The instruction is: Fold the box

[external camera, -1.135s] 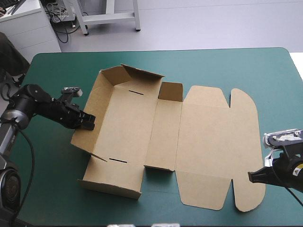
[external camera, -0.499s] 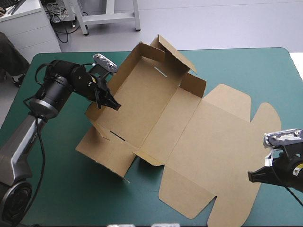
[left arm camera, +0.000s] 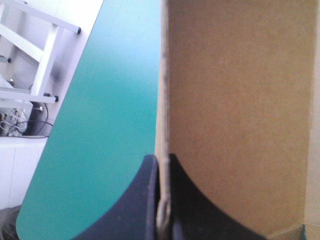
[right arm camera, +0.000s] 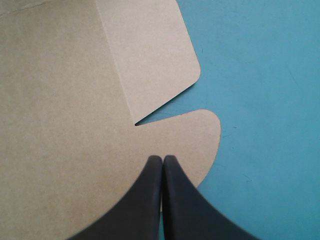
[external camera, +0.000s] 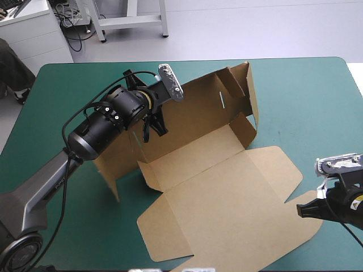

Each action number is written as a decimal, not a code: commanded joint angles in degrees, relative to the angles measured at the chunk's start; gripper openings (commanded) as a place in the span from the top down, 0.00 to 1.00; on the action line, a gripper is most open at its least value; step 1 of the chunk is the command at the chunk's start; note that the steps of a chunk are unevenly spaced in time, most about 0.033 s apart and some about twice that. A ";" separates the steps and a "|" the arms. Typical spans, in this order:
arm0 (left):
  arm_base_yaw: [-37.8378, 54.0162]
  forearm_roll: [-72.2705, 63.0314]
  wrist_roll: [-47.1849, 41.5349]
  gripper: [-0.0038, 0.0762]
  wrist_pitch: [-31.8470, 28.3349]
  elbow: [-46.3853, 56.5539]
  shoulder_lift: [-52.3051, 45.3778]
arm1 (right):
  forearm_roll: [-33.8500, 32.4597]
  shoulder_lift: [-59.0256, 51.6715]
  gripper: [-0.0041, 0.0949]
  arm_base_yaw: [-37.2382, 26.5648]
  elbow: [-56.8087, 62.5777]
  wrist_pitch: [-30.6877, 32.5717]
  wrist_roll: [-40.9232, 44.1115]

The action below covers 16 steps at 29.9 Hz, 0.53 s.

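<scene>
Clamping one raised wall of the cut brown board box [external camera: 221, 187], the left gripper [external camera: 152, 126] has its black curved fingers [left arm camera: 140, 205] all but together, with the sheet's rough cut edge pinched between them. The tray half of the box is tipped up on its side over the middle of the table, toward the far edge. Its matt inner face is turned to the near right and shows two narrow slots. End walls and tuck flaps stand out from it. The lid panel lies flat on the smooth teal-green table cover [external camera: 317, 96], reaching toward the near right corner. Its rounded flaps are separated by a tapered notch. The right gripper [external camera: 300, 211] is pressed together into one pointed arch, its tip over the outermost rounded flap [right arm camera: 195, 135] at the board's edge. Whether it touches the board cannot be told.
</scene>
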 commanded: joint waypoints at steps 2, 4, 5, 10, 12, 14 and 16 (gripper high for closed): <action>-2.33 4.83 -0.50 0.99 -5.40 -2.05 -2.26 | 0.00 0.07 0.98 -0.45 -1.37 -2.94 -0.60; -3.34 7.29 -0.50 0.99 -5.83 -2.05 -2.26 | 0.15 0.07 0.98 -0.45 -1.37 -3.16 -0.60; -3.82 8.09 -0.50 0.99 -6.20 -2.05 -2.26 | 0.15 0.07 0.98 -0.45 -1.37 -3.25 -0.60; -6.40 12.28 -0.23 0.99 -8.68 -1.34 -2.26 | 0.26 0.07 0.98 -0.45 -1.37 -3.13 -0.60; -7.70 14.92 0.77 0.99 -8.84 -0.05 -2.36 | 0.28 0.03 0.98 -0.45 -1.37 -3.00 -0.60; -8.76 16.11 2.88 0.99 -8.73 1.05 -2.36 | 0.28 0.03 0.98 -0.45 -1.37 -2.86 -0.60; -9.69 17.96 2.76 0.99 -8.85 2.25 -2.46 | 0.28 0.03 0.98 -0.45 -1.37 -2.77 -0.60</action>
